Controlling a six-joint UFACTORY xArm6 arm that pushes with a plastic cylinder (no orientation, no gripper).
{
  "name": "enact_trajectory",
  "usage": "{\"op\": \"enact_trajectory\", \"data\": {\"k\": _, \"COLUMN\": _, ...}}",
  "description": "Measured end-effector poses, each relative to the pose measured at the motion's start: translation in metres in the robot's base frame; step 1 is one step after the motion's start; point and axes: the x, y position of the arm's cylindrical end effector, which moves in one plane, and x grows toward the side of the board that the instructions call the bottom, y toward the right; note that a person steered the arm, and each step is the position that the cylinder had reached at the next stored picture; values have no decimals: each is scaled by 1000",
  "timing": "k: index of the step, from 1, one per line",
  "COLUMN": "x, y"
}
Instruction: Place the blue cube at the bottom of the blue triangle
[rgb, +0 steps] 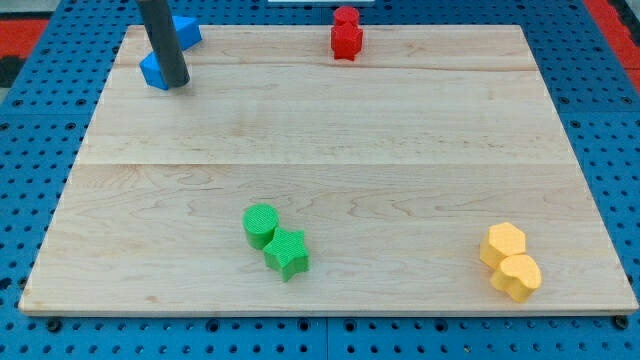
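Note:
My tip (176, 84) is at the top left of the wooden board (330, 170). The dark rod stands between two blue blocks. The blue block (153, 72) just left of the tip touches the rod and is partly hidden by it; I take it for the cube. The other blue block (187, 31), likely the triangle, lies above and right of the rod at the board's top edge, also partly hidden.
Two red blocks (346, 33) stand together at the top edge, right of centre. A green cylinder (260, 225) and a green star (288, 252) touch near the bottom centre. Two yellow blocks (510, 262) sit at the bottom right.

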Motion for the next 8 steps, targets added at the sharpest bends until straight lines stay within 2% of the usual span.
{"op": "enact_trajectory", "data": {"k": 1, "x": 0, "y": 1}}
{"op": "enact_trajectory", "data": {"k": 2, "x": 58, "y": 9}}
{"op": "enact_trajectory", "data": {"k": 3, "x": 43, "y": -76}}
{"op": "enact_trajectory", "data": {"k": 6, "x": -22, "y": -54}}
{"op": "enact_trajectory", "data": {"k": 8, "x": 5, "y": -42}}
